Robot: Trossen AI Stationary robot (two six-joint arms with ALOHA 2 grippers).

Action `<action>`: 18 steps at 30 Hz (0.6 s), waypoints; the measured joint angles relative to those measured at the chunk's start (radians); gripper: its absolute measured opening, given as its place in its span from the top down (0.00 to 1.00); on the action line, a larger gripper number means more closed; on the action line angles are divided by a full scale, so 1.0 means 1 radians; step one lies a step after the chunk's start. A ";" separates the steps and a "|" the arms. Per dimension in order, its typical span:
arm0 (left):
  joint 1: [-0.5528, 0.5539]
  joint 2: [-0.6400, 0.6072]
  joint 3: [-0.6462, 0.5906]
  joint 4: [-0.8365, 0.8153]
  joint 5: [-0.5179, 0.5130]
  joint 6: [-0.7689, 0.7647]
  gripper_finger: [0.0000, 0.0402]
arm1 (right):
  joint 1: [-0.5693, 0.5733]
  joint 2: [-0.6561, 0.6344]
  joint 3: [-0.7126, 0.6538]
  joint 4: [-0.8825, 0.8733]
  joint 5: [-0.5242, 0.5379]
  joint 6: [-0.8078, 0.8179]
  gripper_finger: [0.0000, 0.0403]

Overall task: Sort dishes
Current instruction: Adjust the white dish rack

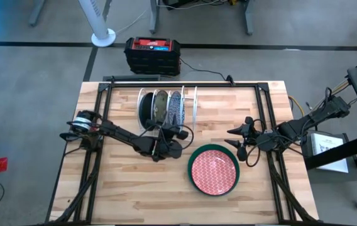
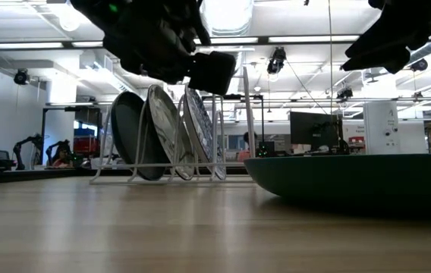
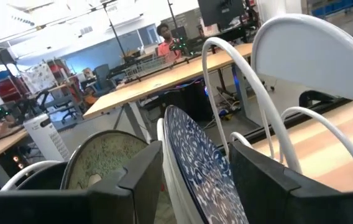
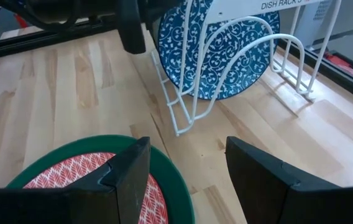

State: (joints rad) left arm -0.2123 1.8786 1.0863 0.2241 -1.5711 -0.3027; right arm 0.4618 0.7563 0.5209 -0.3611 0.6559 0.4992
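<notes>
A white wire rack stands at the table's far middle. Three plates stand on edge in it: dark teal, olive mottled and blue-and-white. My left gripper is open at the rack's near side. Its fingers stand on either side of the blue-and-white plate's rim. A red-and-white plate with a dark green rim lies flat on the table, right of centre. My right gripper is open and empty above that plate's far right edge. No plain green plate shows. My left gripper has one finger on each side of the blue-and-white plate's upper near rim, coming from the table's near side. The plate stands on edge in the rack. I cannot tell whether either finger touches it.
One rack slot right of the blue-and-white plate stands open. Black frame rails run along the table's sides and far edge. A black box with a red top sits on the floor beyond the far edge. Bare wood lies at the near left.
</notes>
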 joint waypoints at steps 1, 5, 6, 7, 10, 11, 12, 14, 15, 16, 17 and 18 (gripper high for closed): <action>-0.003 0.000 0.000 0.000 0.000 0.004 0.57 | 0.000 0.000 0.000 0.001 0.000 0.000 0.50; -0.010 -0.005 0.000 -0.002 0.000 0.008 0.57 | 0.000 0.000 0.000 0.005 0.000 0.000 0.50; -0.012 -0.007 0.000 -0.002 0.000 0.015 0.57 | 0.000 0.000 0.000 0.007 0.000 0.000 0.50; -0.012 -0.010 0.000 -0.003 0.000 0.023 0.57 | 0.000 0.000 0.000 0.010 0.000 0.000 0.50; -0.017 -0.023 0.000 -0.003 0.000 0.048 0.57 | -0.001 0.000 0.000 0.028 0.000 0.000 0.50; -0.019 -0.028 0.000 -0.003 0.000 0.056 0.57 | -0.001 0.000 0.000 0.035 0.000 -0.001 0.50; -0.020 -0.033 0.000 -0.002 0.000 0.063 0.57 | -0.001 0.000 0.000 0.039 0.000 -0.002 0.50; -0.024 -0.044 0.000 -0.002 0.000 0.079 0.57 | -0.005 0.000 0.000 0.040 0.000 -0.002 0.50; -0.027 -0.049 0.000 -0.001 0.000 0.085 0.57 | -0.007 0.000 0.000 0.041 0.000 -0.002 0.50; -0.030 -0.055 0.000 -0.003 0.000 0.085 0.57 | -0.011 0.000 -0.001 0.043 0.000 -0.002 0.50; -0.034 -0.060 0.000 -0.005 0.000 0.085 0.57 | -0.013 0.000 -0.001 0.043 0.000 -0.002 0.50; -0.038 -0.065 0.000 -0.005 0.000 0.085 0.57 | -0.017 0.000 -0.003 0.046 0.000 -0.002 0.50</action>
State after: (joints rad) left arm -0.2508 1.8133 1.0863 0.2189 -1.5711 -0.2173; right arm 0.4451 0.7563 0.5183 -0.3152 0.6562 0.4976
